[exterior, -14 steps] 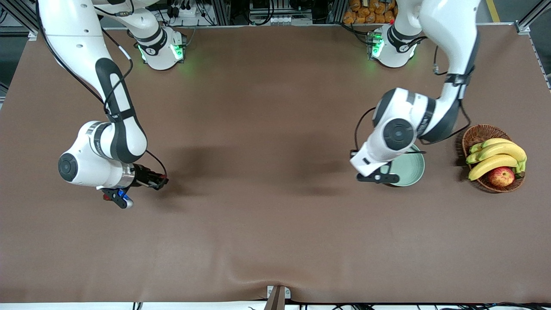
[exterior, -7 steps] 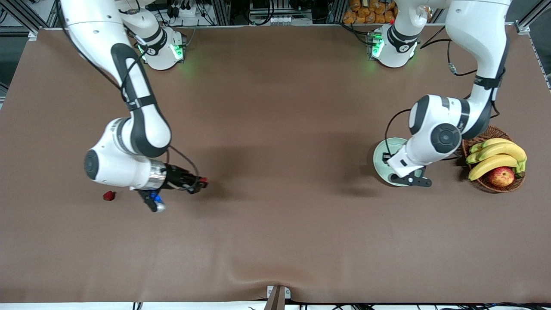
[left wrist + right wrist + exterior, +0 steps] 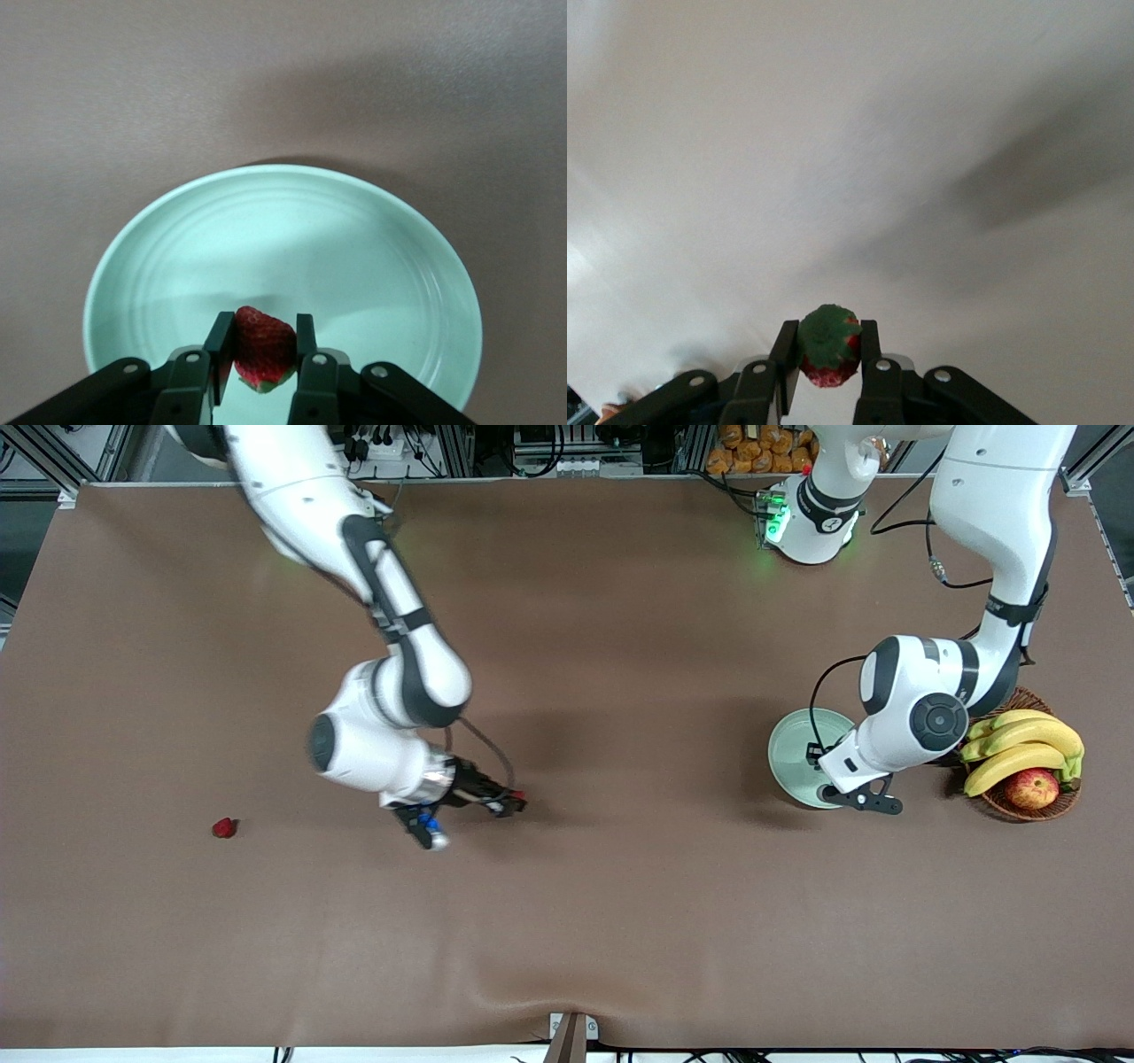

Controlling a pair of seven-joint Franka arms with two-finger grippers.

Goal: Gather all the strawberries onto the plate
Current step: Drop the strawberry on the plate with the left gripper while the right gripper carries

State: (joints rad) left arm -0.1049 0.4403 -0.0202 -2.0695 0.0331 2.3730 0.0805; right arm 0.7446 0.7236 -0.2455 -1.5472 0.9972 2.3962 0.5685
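The round, shallow, pale mint-green plate [image 3: 802, 757] sits on the brown table [image 3: 620, 921] toward the left arm's end, just beside the brown wicker basket [image 3: 1005, 700] holding yellow bananas [image 3: 1019, 748] and a red-yellow apple [image 3: 1032, 788]. As the collection point, it suits the left arm for drop-offs, while the right arm has to carry its fruit over from its own end.

The left gripper [image 3: 262, 354] hangs over the plate, its 2 black fingers [image 3: 219, 345] clamped on a small red strawberry [image 3: 263, 348] with its green cap pointing down. In the left wrist view the berry is framed against the plate's inner surface, so it looks lined up for release; I judge that opening the fingers is the step in hand. The plate appears otherwise empty in that view, though the gripper hides a strip of it.

The right gripper [image 3: 826, 359] is up over the bare middle of the table, well apart from the plate, pinching a 2nd small red strawberry [image 3: 828, 354] whose dark green leafy top faces the wrist camera. In the front view only a red speck shows at its fingertips [image 3: 516, 798]. The narrow grip on each berry holds it at its sides, which should keep soft fruit from slipping out.

A 3rd small red strawberry [image 3: 224, 828] lies on the table toward the right arm's end, far from both grippers, not yet collected.
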